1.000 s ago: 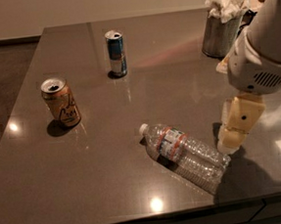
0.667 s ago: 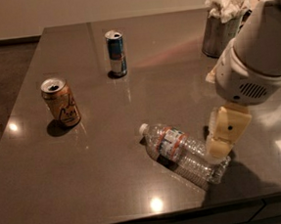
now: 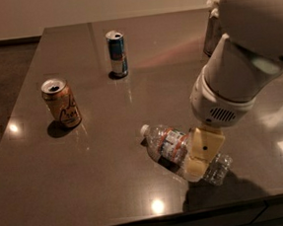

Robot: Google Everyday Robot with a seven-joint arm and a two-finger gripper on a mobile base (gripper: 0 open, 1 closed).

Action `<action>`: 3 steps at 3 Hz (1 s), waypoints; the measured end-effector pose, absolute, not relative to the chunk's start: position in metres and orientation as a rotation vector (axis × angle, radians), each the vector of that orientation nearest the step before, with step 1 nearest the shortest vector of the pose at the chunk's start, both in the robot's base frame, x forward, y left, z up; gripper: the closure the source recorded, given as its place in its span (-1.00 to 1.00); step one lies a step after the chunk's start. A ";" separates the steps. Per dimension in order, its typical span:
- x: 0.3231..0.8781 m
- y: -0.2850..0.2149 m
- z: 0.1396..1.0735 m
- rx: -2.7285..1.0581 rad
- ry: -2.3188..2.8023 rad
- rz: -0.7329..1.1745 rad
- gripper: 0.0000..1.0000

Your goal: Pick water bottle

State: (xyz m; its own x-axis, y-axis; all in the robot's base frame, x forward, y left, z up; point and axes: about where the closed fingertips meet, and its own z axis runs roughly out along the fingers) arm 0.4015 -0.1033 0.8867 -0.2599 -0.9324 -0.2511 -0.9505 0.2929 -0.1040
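Observation:
The water bottle [image 3: 170, 147] lies on its side on the dark table [image 3: 113, 182], near the front edge right of centre, its white cap pointing to the upper left. Its label is white-blue with orange-red bands. My gripper [image 3: 200, 155] comes down from the large white arm at the right and sits directly over the bottle's lower half, covering part of it. The bottle's base end [image 3: 218, 167] shows past the gripper.
An orange soda can [image 3: 61, 103] stands at the left. A slim blue-silver can [image 3: 117, 53] stands farther back. A grey container with white crumpled paper [image 3: 213, 14] is at the back right, mostly behind the arm. The table's front edge is just below the bottle.
The arm has moved left and toward the front, bringing the gripper from beside the bottle's base end to over the bottle's body. The bottle and cans have not moved.

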 end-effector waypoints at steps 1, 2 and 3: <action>0.404 -0.096 0.869 -1.729 2.325 0.098 -1.00; 0.405 -0.092 0.858 -1.733 2.346 0.092 -1.00; 0.407 -0.091 0.851 -1.731 2.364 0.080 -1.00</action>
